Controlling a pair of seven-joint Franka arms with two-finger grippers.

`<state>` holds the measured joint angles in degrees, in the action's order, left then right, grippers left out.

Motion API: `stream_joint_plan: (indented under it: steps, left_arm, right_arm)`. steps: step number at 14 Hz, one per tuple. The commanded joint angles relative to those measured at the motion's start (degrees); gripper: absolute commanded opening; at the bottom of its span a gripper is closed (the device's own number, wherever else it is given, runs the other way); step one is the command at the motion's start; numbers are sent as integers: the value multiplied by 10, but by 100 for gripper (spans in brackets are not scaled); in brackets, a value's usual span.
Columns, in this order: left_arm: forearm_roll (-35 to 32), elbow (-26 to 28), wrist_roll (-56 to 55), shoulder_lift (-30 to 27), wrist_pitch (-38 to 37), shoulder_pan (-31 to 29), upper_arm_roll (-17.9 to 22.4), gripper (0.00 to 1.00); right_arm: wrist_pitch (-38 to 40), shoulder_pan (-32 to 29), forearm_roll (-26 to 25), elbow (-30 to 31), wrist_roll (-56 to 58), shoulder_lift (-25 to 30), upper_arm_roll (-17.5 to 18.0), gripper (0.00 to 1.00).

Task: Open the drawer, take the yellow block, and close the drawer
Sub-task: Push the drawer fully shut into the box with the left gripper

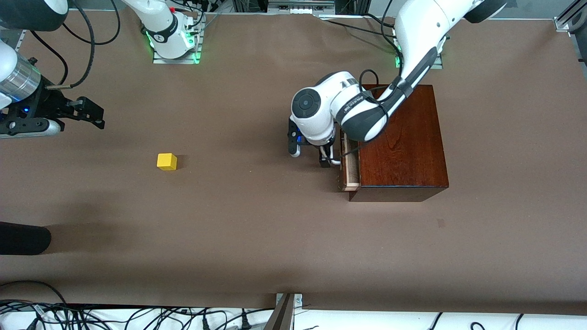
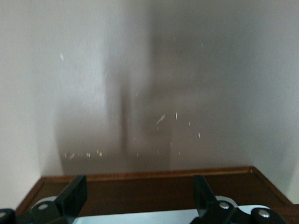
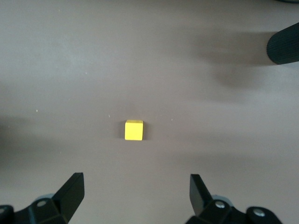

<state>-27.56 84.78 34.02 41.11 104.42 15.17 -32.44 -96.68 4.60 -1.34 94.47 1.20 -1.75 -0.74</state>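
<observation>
Brown paper covers our table (image 1: 257,238). Toward the left arm's end sits the mahogany box (image 1: 403,142), its long axis running toward the front camera. Its drawer (image 1: 351,165), slightly open, faces the right arm's end. Our left gripper (image 1: 312,156) hangs at the white handle (image 1: 334,158), jaws spread. Our right gripper (image 1: 94,114) is moving, jaws spread. On the table near it lies the yellow block (image 1: 167,161), square-on.
</observation>
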Motion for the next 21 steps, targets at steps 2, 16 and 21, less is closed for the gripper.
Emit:
stream_joint_plan:
  steps: [2, 16, 21]
  left_arm:
    - [13, -6, 22, -13, -35, -28, -3, 100]
    - [51, -14, 49, -25, -45, -42, -4, 100]
    - [153, -55, 33, -106, -94, -93, -2, 100]
  right_arm:
    - [45, 8, 8, -5, 19, 22, -9, 100]
    - [44, 9, 33, -38, 22, -6, -1, 100]
    - [55, 8, 30, -42, 23, -4, -4, 100]
